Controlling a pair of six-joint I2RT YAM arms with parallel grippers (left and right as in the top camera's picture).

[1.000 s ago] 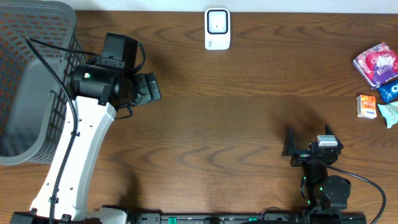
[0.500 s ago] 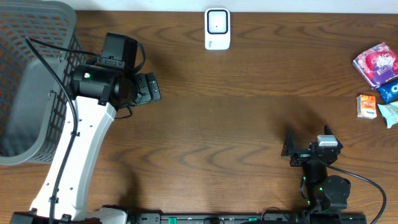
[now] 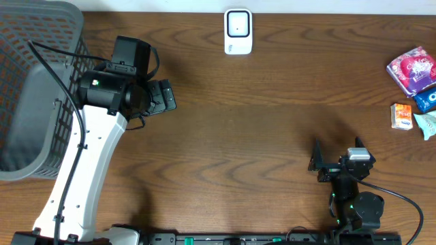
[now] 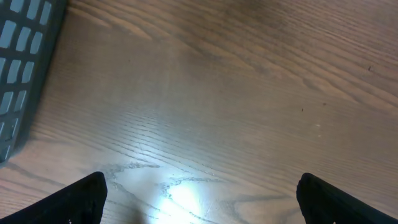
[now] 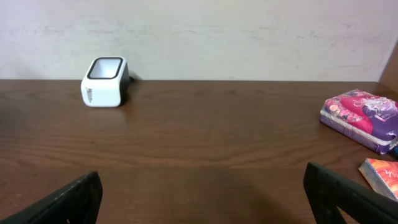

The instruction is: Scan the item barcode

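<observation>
Stillness is the only news: neither arm has shifted over the last second, so no item is picked up and the scan is not begun. The left pincer (image 3: 162, 96) hovers at ten o'clock over the worktop (image 3: 259, 136), just beside the basket (image 3: 27, 61), spread wide and empty. The right pincer (image 3: 337, 151), at four o'clock, is likewise spread and holds nothing. The candidate items, a pink packet (image 3: 411, 71), an orange box (image 3: 401, 116) and a blue packet (image 3: 426, 100), lie together at three o'clock, well apart from both pincers. The scanner (image 3: 238, 30) stands at twelve o'clock. The right arm looks better placed to fetch one.
</observation>
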